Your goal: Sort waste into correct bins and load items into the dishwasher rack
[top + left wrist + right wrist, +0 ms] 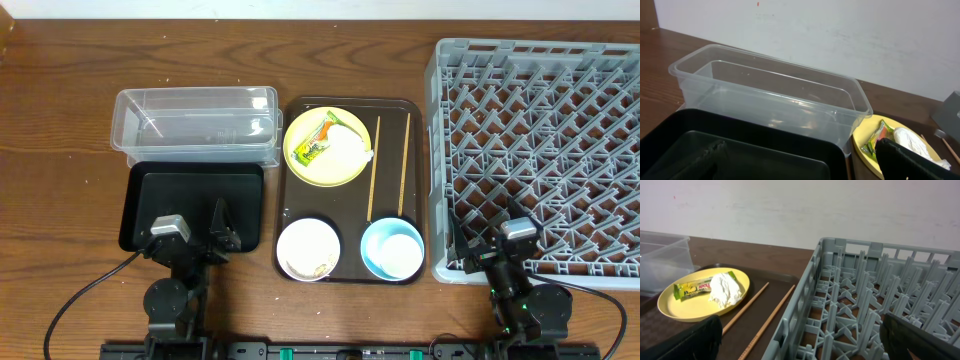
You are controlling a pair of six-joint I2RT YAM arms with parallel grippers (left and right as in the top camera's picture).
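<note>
The tabletop [60, 90] is brown wood with visible grain and a light sheen. The tub [765, 107] is clear plastic, glossy, catching reflections. The black tray [195, 205] looks like smooth plastic with a dull shine, and the brown serving tray [390, 150] is smooth and slightly glossy. The yellow plate [330, 172] is smooth. The wrapper [316, 143] is shiny printed film and the tissue [724, 289] is soft crumpled paper. The chopsticks [373, 170] are bare pale wood. The rack [434, 150] is matt grey moulded plastic.

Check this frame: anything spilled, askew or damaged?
Nothing stands out: wrapper and tissue sit on the yellow plate, chopsticks lie side by side on the brown tray, nothing spilled onto the table.
</note>
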